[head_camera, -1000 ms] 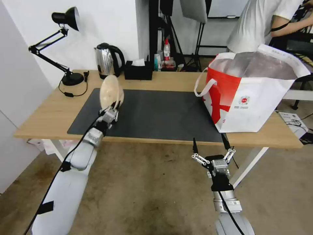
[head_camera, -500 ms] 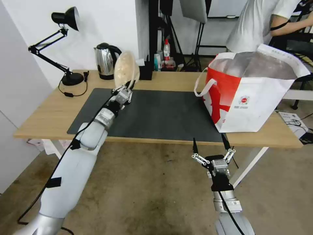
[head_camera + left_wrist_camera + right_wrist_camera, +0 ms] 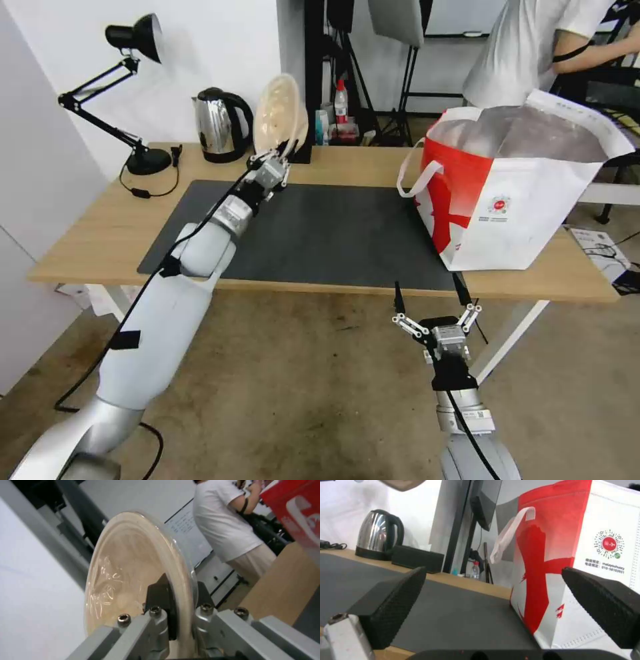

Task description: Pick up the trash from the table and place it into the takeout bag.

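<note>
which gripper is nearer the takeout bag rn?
Right. The right gripper hangs open just short of the table edge, in front of the takeout bag. The left gripper holds the beige bowl up over the mat's far side, well left of it.

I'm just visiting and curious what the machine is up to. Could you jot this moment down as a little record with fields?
Held item: beige shallow bowl, tipped on edge, lifted above the table
Holder: left gripper, shut on the bowl's rim
Other arm: right gripper, open, low in front of the table edge
Destination: takeout bag, upright, top open, at the table's right end
Bystanders: steel kettle, desk lamp
</note>
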{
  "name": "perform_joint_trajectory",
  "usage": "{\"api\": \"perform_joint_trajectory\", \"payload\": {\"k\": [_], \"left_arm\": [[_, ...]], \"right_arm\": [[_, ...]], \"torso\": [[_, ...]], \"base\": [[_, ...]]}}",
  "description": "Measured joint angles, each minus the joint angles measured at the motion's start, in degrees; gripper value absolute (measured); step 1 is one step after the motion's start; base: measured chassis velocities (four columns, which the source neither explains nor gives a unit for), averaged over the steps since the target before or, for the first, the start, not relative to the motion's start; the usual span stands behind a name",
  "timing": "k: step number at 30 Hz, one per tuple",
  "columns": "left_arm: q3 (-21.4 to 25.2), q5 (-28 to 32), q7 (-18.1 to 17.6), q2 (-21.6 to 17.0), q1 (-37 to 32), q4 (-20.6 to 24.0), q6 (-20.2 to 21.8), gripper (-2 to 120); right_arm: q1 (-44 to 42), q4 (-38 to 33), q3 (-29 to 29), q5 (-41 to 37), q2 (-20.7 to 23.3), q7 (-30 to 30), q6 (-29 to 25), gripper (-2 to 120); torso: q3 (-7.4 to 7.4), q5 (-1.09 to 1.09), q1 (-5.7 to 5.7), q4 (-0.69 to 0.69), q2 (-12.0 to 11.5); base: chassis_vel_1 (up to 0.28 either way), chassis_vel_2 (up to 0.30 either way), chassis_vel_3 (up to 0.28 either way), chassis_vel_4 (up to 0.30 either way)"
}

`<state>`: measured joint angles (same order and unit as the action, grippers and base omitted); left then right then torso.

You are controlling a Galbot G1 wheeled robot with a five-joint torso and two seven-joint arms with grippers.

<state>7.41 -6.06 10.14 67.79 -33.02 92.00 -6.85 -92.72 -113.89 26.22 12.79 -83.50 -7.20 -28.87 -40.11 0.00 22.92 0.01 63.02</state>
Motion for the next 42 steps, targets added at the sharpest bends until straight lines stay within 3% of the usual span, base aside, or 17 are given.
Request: {"api": "perform_joint_trajectory", "payload": {"k": [8,12,22,32,42], "left_arm": [[-7.48,0.58,-1.0,1.36,8.43,-3.7,-0.01,3],[-14.8,1.09,-1.8,4.72,15.43,-8.75,-0.28,3],[-22.93,0.96,-2.69,11.37,23.38,-17.74,-2.72,3],[-33.02,1.11,-3.84,13.96,31.84,-23.78,-5.6,3],[-37.47,0.57,-4.84,15.97,33.68,-27.03,-6.9,3]], "right_arm": [[0.0,0.0,0.0,0.0,0.0,0.0,0.0,100],[0.0,0.0,0.01,0.0,0.0,0.0,0.0,100],[0.0,0.0,0.0,0.0,0.0,0.0,0.0,100],[0.0,0.0,0.0,0.0,0.0,0.0,0.0,100],[0.0,0.0,0.0,0.0,0.0,0.0,0.0,100]], "torso": [[0.0,0.01,0.0,0.0,0.0],[0.0,0.01,-0.01,-0.02,0.0],[0.0,0.0,-0.01,0.0,0.0],[0.01,0.01,-0.01,0.0,0.01],[0.0,0.0,0.0,-0.01,0.01]], "base": [[0.0,0.0,0.0,0.0],[0.0,0.0,0.0,0.0],[0.0,0.0,0.0,0.0],[0.0,0.0,0.0,0.0],[0.0,0.0,0.0,0.0]]}}
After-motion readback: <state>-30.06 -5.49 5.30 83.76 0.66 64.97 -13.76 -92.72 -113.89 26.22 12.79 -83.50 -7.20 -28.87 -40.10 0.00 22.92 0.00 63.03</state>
